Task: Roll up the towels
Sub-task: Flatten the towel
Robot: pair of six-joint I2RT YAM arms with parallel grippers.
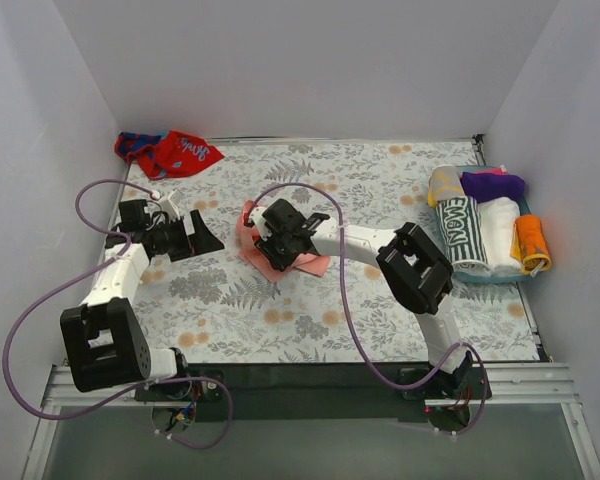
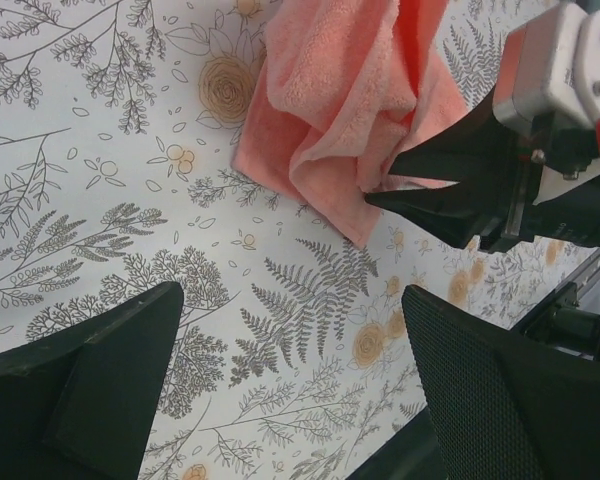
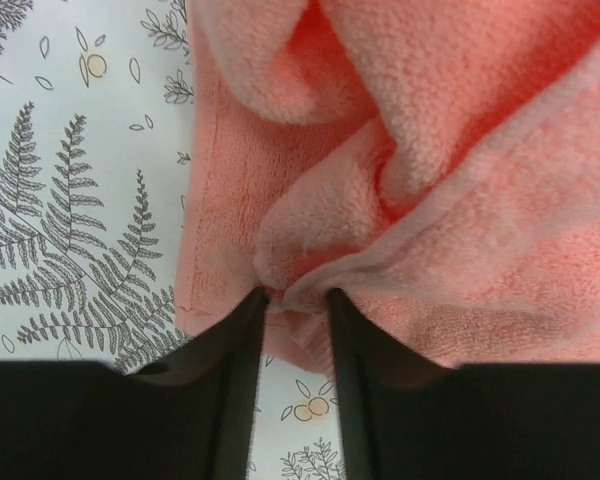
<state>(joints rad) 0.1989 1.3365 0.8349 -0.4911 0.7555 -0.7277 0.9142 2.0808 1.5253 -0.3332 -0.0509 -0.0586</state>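
1. You have the salmon-pink towel (image 3: pixel 460 150) filling the frame from 11 o'clock round to 4 o'clock, bunched into soft folds and creases.
2. Your right gripper (image 3: pixel 295 300) comes in from 6 o'clock. Its two dark fingers (image 3: pixel 238 380) stand close together, with the tips nipping a fold at the towel's lower edge.
3. You can see the flower-and-fern table covering (image 3: pixel 70 200) from 7 to 10 o'clock, and again in the slit between the fingers, below the pinched fold.
4. Towards 9 o'clock, the towel's hemmed edge lies flat on the covering.
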